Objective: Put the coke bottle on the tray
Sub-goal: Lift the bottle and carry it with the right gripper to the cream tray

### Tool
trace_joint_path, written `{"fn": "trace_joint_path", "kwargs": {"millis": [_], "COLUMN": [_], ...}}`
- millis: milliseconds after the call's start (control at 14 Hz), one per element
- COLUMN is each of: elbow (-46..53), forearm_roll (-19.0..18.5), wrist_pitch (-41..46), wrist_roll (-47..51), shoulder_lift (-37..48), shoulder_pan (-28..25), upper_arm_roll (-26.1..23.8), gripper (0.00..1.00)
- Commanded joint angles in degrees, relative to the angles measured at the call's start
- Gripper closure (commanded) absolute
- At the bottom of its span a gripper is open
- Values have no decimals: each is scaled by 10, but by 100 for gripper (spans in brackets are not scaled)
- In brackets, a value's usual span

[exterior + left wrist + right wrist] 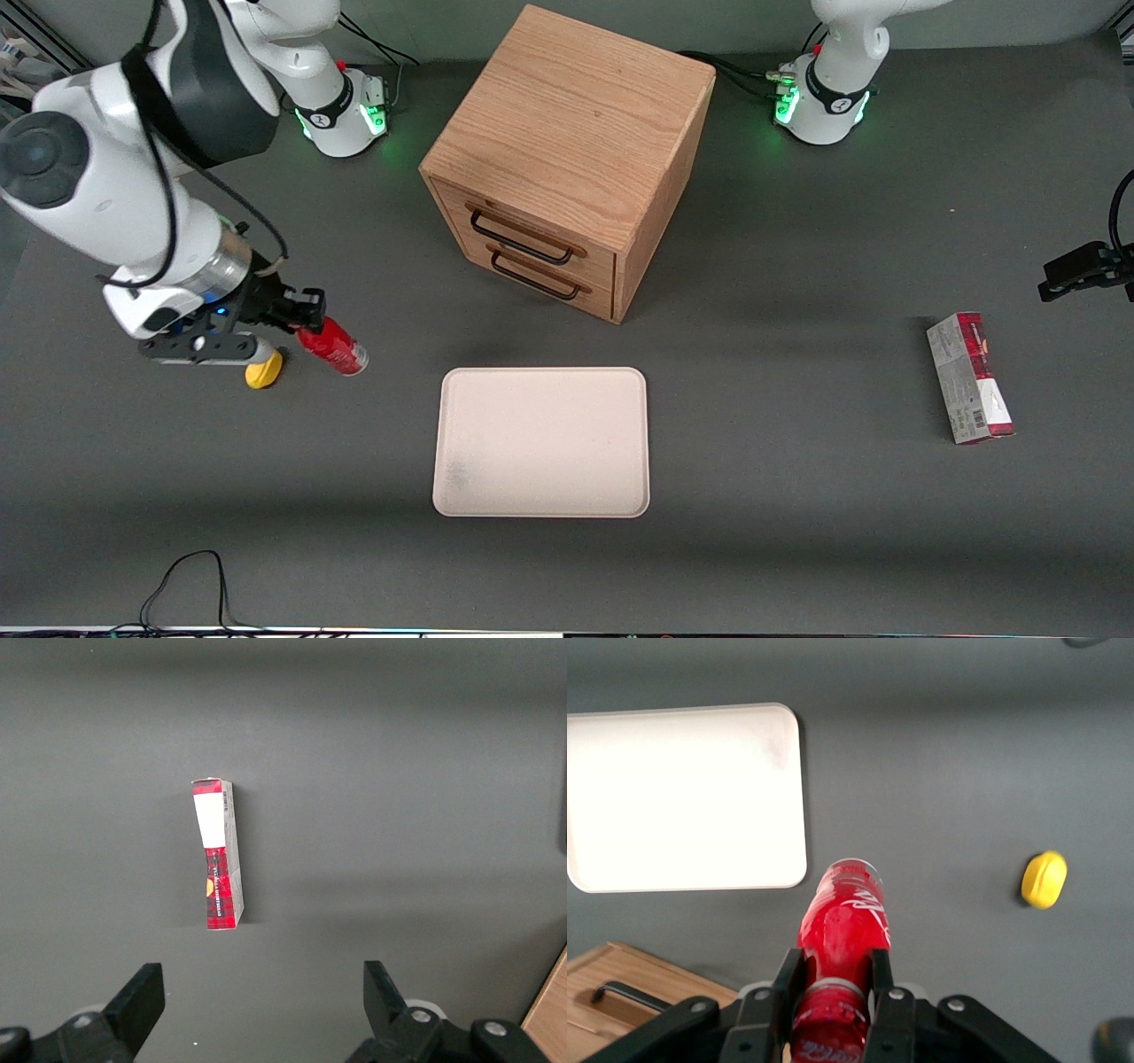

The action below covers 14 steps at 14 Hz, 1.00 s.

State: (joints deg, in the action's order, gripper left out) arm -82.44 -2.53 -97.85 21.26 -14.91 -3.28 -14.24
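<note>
**Bottle in the grip, tray waiting**

The right arm's gripper [299,317] pinches the coke bottle [334,346] at its narrow neck, just under the cap; the wrist view shows both fingers [879,979] pressed against the neck, with the red body hanging out past them. The bottle hangs tilted, base pointing down and toward the tray [542,441], and appears lifted off the table, though its height cannot be read exactly. A small yellow object [263,369] lies on the table just beside the gripper, nearer the front camera.

The tray is bare and lies flat near the middle of the table, in front of the wooden cabinet [567,155] and well apart from the bottle. The step in hand looks like the carry. To do it well, the arm should keep the pinch firm, since a neck hold lets the heavy body swing, travel smoothly sideways until the base is over the tray's middle, and lower until the base touches before releasing. Because of the tilt, the bottle will likely settle on its side, so a low release well away from the rim keeps it from rolling off.
</note>
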Motion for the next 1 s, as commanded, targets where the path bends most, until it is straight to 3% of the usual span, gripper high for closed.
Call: {"fn": "trace_joint_path", "kwargs": {"millis": [0,143,357,571,786,929], "elbow": [208,279,289,287,266,236], "forearm_roll": [-24,-36,-37,-39,-96,-111], "wrist_pitch": [63,40,-77,-129,-143,-167], "wrist_roll": [6,4,12,15,17,29], "shoulder_lift": [-131,-206,-271,-314,-341,-341], "shoulder_pan": [-2,-11,-25,-33,-50,-55], "upper_arm_roll": [-9,-17,-32,-40,-53,-54], "gripper": [100,100,100,100,100,100]}}
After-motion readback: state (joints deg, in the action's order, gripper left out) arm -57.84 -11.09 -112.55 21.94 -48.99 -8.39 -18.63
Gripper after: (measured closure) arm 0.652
